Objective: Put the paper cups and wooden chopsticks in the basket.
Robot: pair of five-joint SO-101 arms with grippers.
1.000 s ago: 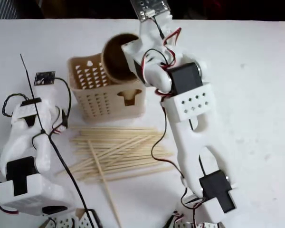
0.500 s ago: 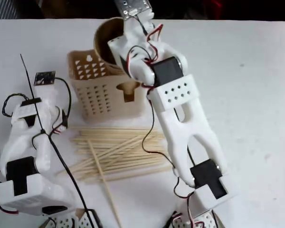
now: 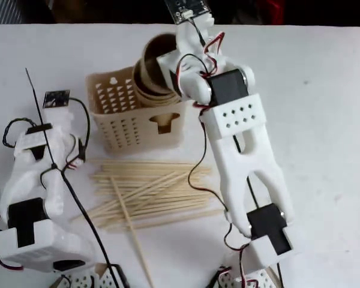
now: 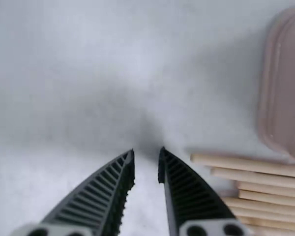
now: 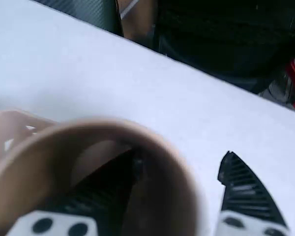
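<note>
Pale wooden chopsticks [image 3: 150, 192] lie piled on the white table [image 3: 324, 90], with the left gripper [image 4: 146, 151] beside their ends, its jaws slightly parted and empty. Beyond, the cream perforated basket [image 3: 129, 129] holds stacked brown paper cups [image 3: 151, 95]. The right gripper [image 5: 182, 155] is spread, with one jaw inside the top cup [image 5: 34, 172] and the other clear outside.

Brown paper cups [image 3: 155, 75] stacked in beige basket [image 3: 132, 126]; wooden chopsticks [image 3: 150, 192] heaped just beside.
</note>
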